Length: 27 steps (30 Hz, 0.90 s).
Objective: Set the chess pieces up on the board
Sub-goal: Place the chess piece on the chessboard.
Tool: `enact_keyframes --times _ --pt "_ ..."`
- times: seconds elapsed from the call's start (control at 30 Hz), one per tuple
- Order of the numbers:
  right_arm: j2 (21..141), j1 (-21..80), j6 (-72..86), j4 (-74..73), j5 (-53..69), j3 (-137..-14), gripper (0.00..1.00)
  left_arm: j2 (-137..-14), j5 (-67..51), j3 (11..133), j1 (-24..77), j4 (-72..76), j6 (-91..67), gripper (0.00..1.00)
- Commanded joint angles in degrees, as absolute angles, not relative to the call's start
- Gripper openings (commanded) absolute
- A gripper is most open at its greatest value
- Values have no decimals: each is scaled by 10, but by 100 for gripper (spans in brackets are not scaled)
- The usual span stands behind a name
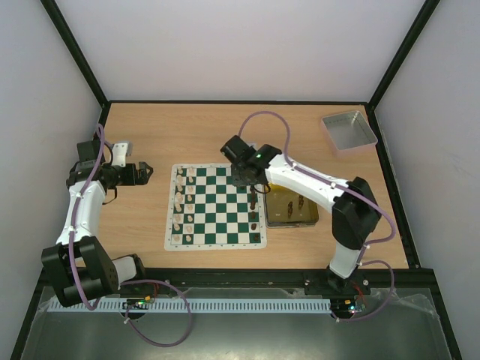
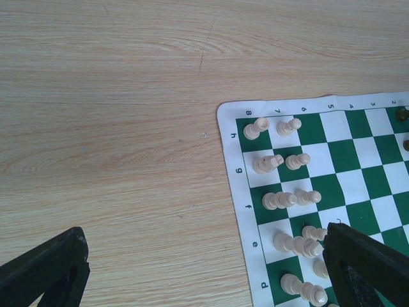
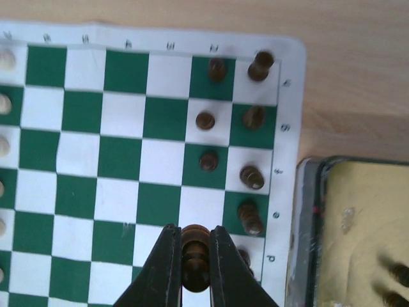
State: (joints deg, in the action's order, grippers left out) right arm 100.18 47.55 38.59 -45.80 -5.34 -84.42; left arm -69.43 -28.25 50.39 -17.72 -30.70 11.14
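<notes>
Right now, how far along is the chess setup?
Done: cream-white pieces stand in two lines along the left side of the green-and-white checkered board; dark brown pieces partly fill the right. In hand: right tool shut on one dark piece. To go: remaining dark figurines in the shiny gold tray.

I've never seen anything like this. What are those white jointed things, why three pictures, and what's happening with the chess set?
The white jointed things are robot arms, the left arm and the right arm, bolted at the table's near edge. The wide picture looks down from above and behind them. The other two come from a camera on each wrist. On the chessboard, cream pieces stand in two rows on one side and dark pieces along the other, with more lying in a gold tray. A grey tray sits farther back. The right fingers, the dark prongs in that view, are shut on one dark piece over the chessboard. The left fingers are open and empty.
</notes>
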Motion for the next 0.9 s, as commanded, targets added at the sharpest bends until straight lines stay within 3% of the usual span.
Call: enact_keyframes --times 0.0,0.87 --pt "1031 497 394 -489 -55 -853 2 -689 -294 505 -182 -315 117 99" --pt "1121 503 375 -414 -20 -797 2 -694 -293 505 -183 -315 117 99"
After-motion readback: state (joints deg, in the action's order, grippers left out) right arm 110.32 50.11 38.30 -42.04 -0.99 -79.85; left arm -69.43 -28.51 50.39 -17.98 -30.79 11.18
